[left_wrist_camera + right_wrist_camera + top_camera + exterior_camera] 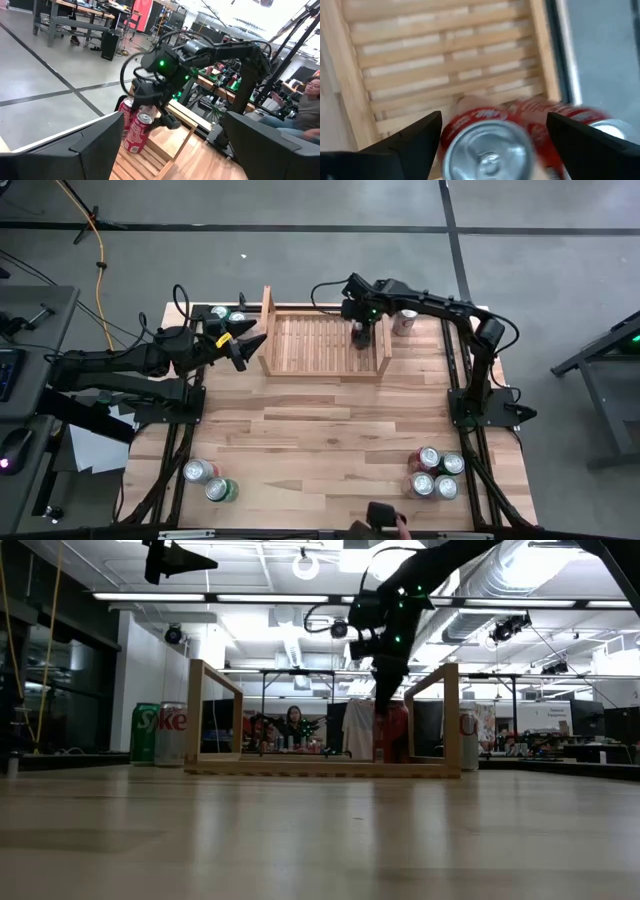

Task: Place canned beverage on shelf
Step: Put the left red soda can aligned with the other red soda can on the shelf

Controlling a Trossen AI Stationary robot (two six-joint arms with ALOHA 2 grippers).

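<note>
The shelf (320, 345), a low pale wooden rack, stands at the far middle of the table. A red canned beverage (487, 147) stands upright on the slats near the shelf's right side board (392, 732). My right gripper (361, 337) hangs just above it, pointing steeply down. It is open, with a finger on either side of the can's top and a little gap at each. My left gripper (243, 343) waits open and level, high beside the shelf's left board.
A silver can (404, 322) stands outside the shelf's right board. Two cans (160, 733), one green, stand at the far left behind my left gripper. More cans sit near the front left (210, 480) and front right (435, 473). People sit beyond the table.
</note>
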